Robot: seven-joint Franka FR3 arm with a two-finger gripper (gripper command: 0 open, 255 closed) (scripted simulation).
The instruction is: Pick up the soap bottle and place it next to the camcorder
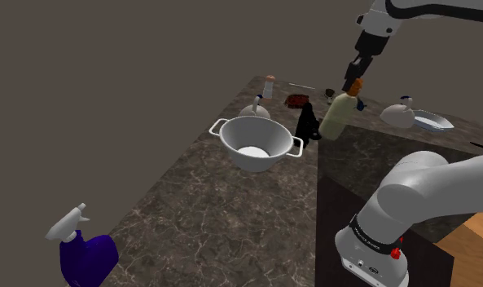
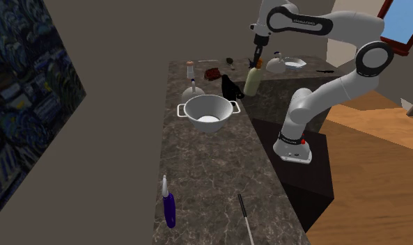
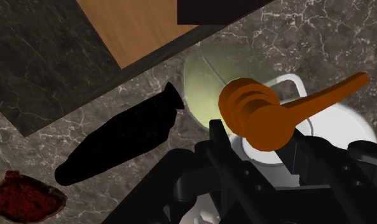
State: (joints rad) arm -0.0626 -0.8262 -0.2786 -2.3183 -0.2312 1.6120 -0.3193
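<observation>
Presently noted: fingers point(image 3: 217, 143) clenched on orange pump top of soap bottle point(image 1: 337, 117); pale green body hanging tilted directly beneath fingers, over dark marbled bench point(image 1: 215, 212). Black camcorder point(image 1: 307, 122) just beside bottle, below fingers. Grey pot point(image 1: 254, 143) farther off from fingers, beyond camcorder.

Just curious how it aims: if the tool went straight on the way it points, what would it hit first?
The soap bottle: the tool is shut on its orange pump. Beyond that, probably the dark counter beside the black camcorder, though the depth is hard to judge.
</observation>
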